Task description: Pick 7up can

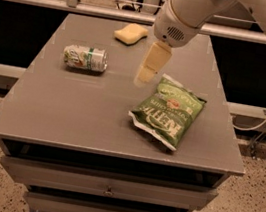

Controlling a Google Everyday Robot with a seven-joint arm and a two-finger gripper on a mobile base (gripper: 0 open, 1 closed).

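Note:
The 7up can (85,58) lies on its side on the left part of the grey table (71,113), silver-white with green lettering and shiny ends. My gripper (145,75) hangs from the white arm (186,13) above the table's middle, to the right of the can and apart from it. It holds nothing that I can see.
A green chip bag (170,110) lies on the right part of the table, just right of the gripper. A yellow sponge (130,33) lies at the back. Drawers sit under the table's front edge. A cable hangs at the right.

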